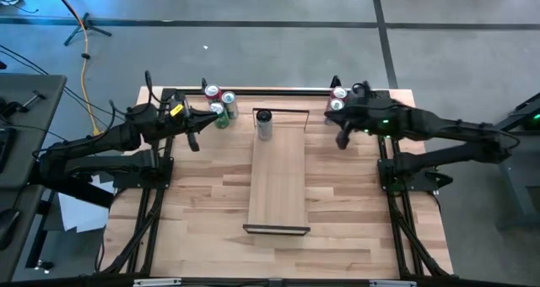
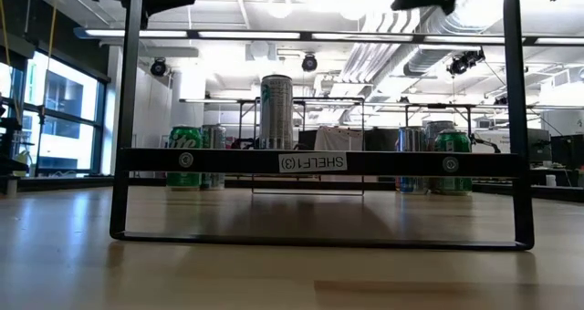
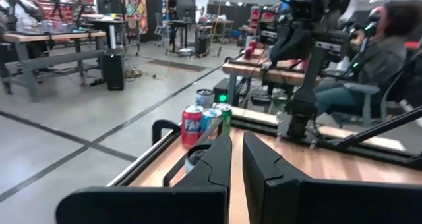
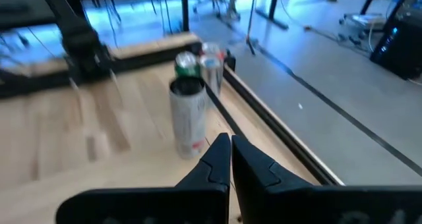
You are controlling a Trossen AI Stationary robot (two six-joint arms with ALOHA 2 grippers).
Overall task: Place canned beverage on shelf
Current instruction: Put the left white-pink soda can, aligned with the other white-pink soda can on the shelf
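Both pincers were shut tight and held nothing: the left gripper [image 1: 194, 142] hung over the far left of the table [image 1: 202, 211], just near of a cluster of cans, and the right gripper [image 1: 342, 140] hung over the far right, likewise just near of its own cluster. Between them lay the shelf [image 1: 277, 181], its long board running from near to far down the middle of the table, with one silver can [image 1: 264, 125] standing upright on its far end; the low view showed this tall can [image 2: 276, 112] resting on the board above the labelled front frame. So, judging by how things stood, one beverage was already placed and neither arm was carrying another. Counted from above, the left cluster [image 1: 221, 106] held three cans that I could make out, red, green and silver; the right cluster [image 1: 337, 100] showed two, though the gripper may have hidden more. There were one shelf and two arms.
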